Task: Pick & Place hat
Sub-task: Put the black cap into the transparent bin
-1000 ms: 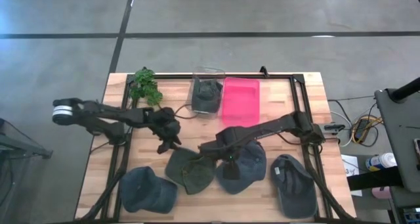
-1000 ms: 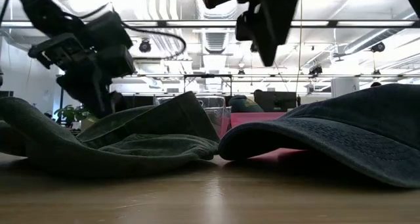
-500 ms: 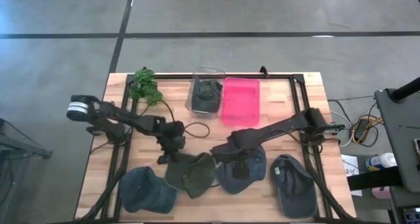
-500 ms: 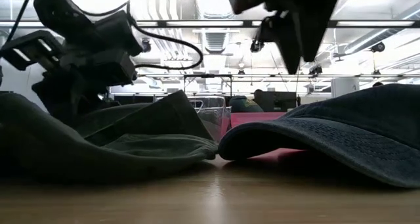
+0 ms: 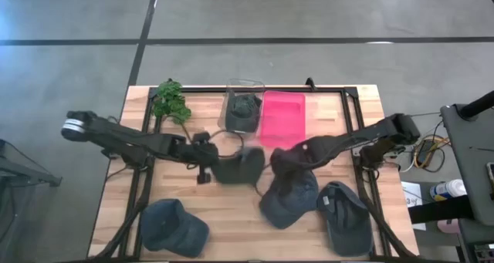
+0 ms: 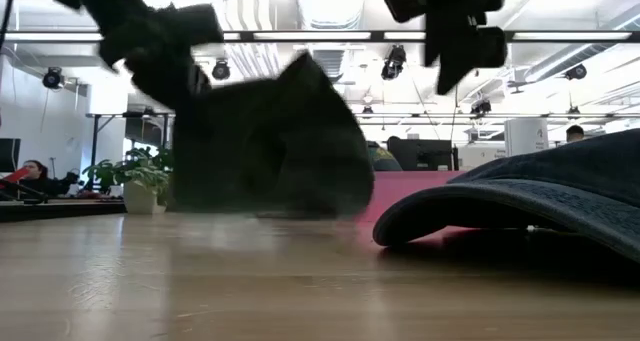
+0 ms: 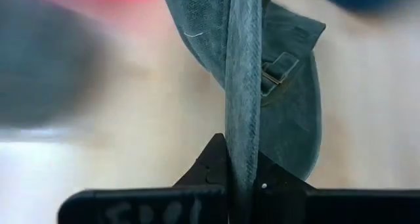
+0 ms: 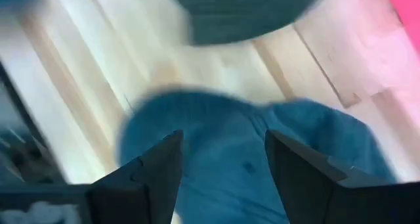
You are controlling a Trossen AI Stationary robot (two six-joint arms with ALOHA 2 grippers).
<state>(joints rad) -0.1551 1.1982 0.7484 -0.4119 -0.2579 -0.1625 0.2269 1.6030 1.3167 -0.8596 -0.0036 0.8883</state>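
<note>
A dark green hat (image 5: 238,167) hangs in the air over the middle of the table, and my left gripper (image 5: 210,169) is shut on it. In the low view the green hat (image 6: 270,146) is clear of the wood. My right gripper (image 5: 282,161) stands open just right of it, above a blue hat (image 5: 289,200) that rests rim-down on the table. In the right wrist view that blue hat (image 8: 249,165) lies beneath the spread fingers, with nothing between them. My left gripper pinches a thin edge of the green hat (image 7: 241,145) between its two fingers, close to the back strap and buckle (image 7: 279,66). The fingers slant downward, reaching in from the table's left. The hat hangs ahead of and below them, slack and lifted clear of the table.
Two more blue hats lie near the front edge, one left (image 5: 174,226) and one right (image 5: 346,217). A clear bin (image 5: 243,109) holding a dark hat and a pink bin (image 5: 283,118) stand at the far edge, with a plant (image 5: 171,101) at the far left.
My left gripper has taken hold of the green hat and risen, carrying it toward the far edge. The hat, which lay crumpled on the table, now hangs lifted clear. My right gripper has shifted slightly toward the far edge and rolled.
</note>
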